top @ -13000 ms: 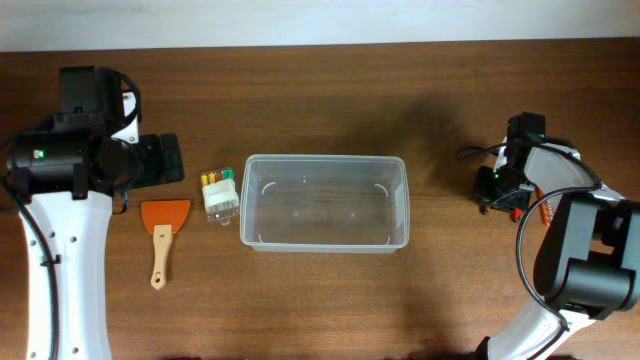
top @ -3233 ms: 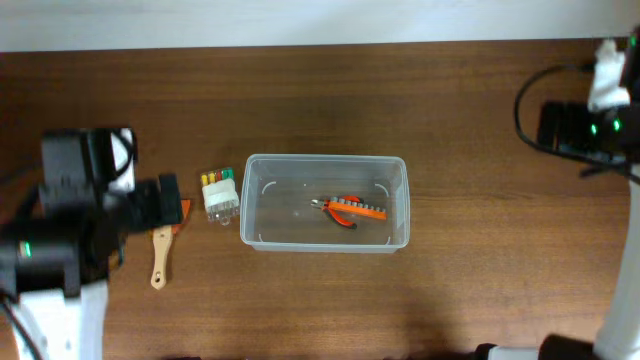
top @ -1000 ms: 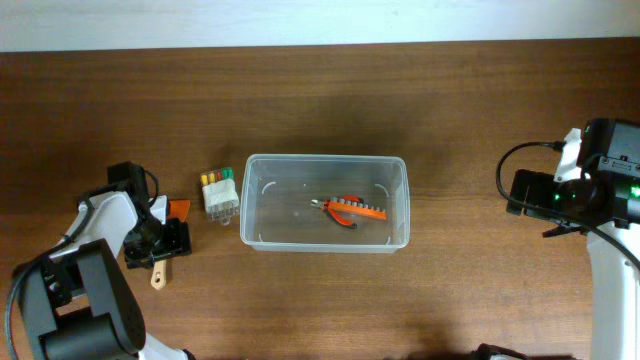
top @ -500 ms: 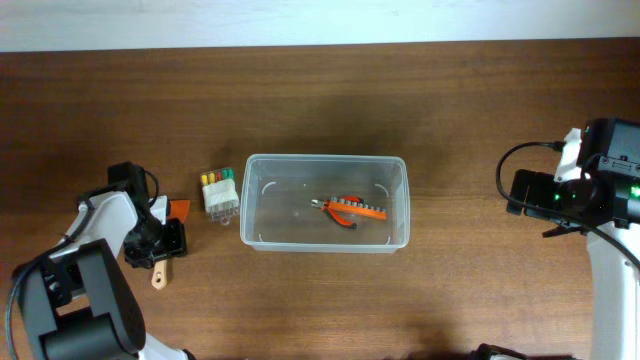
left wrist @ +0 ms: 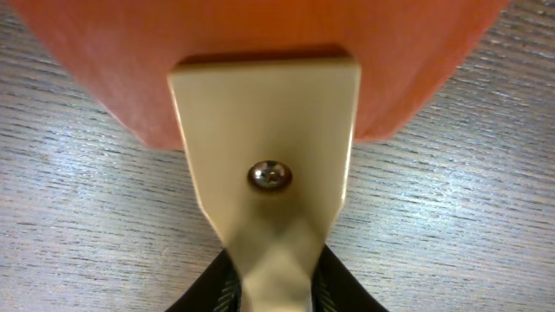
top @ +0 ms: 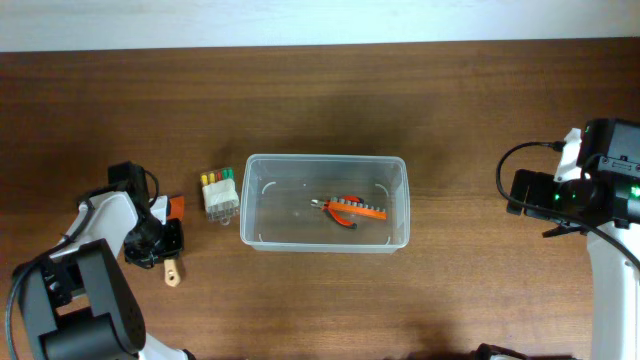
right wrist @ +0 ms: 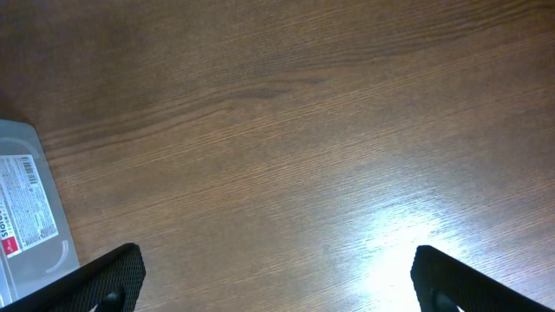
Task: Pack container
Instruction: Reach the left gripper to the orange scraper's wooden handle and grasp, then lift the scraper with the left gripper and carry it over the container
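Gripping hand: the left gripper is clamped on the pale wooden handle of the scraper. A dark finger presses on each side of the handle at the bottom of the wrist view.
Idle hand: the right gripper hangs with its jaws spread wide and nothing between them, over bare wood well out at the container's 3 o'clock.
Container: the container stands upright at mid-table, with an orange-handled tool lying inside toward its 3 o'clock end.
Scraper's place: on the table at the container's 9 o'clock, beyond the small clear box that sits just beside that wall.
Step in hand: most likely securing the scraper so it can be carried to the tub.
Doing it well: keep the pinch square across the handle and lift straight up before travelling toward 3 o'clock. Go high enough to clear the small box and the rim. The broad orange blade juts out past the grip and may pivot, so move slowly and lower it into the free 9 o'clock half, away from the tool.
Hidden overhead: the left arm covers most of the scraper, so only a sliver of blade and the handle's end show.
Hidden at the wrist: the blade is cut off at 12 o'clock, and how far up the fingers the handle sits cannot be told.
Hard to read: the kind of tool in the tub, and the label on the container corner in the right wrist view.
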You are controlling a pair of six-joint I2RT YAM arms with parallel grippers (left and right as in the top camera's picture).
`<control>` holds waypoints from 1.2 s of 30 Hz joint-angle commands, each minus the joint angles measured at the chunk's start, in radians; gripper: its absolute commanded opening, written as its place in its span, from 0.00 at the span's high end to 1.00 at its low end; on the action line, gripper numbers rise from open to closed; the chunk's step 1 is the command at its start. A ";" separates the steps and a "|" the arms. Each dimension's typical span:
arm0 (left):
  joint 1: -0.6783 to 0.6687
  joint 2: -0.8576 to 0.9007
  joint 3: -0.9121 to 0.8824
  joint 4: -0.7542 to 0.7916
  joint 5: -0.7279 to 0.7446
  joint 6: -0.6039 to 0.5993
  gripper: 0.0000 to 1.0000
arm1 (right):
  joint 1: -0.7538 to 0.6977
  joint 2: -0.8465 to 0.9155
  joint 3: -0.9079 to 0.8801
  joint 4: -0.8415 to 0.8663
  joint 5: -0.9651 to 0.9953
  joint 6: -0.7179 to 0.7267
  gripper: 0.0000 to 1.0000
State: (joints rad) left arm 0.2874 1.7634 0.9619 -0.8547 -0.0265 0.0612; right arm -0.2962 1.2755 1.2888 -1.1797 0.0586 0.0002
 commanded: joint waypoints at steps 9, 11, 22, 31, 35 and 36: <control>0.005 0.054 -0.048 0.010 -0.063 0.000 0.87 | -0.005 -0.003 -0.004 0.002 0.005 0.005 0.01; 0.005 0.054 -0.048 0.010 -0.063 0.000 0.90 | -0.005 -0.003 -0.004 0.002 0.005 0.005 0.01; 0.003 0.054 0.105 -0.084 -0.059 -0.016 0.98 | -0.005 -0.003 -0.004 0.002 0.005 0.005 0.01; -0.020 0.008 0.489 -0.286 -0.008 0.002 0.98 | -0.005 -0.005 0.000 0.003 0.005 0.005 0.01; -0.086 -0.052 0.626 -0.289 0.017 0.064 0.98 | -0.005 -0.008 0.000 0.002 0.005 0.005 0.01; -0.110 -0.066 0.652 -0.286 0.017 0.090 0.98 | -0.005 -0.009 0.000 0.002 0.005 0.005 0.01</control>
State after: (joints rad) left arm 0.2352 1.7733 1.5337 -1.1397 -0.0463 0.0822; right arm -0.2962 1.2755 1.2888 -1.1797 0.0586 -0.0002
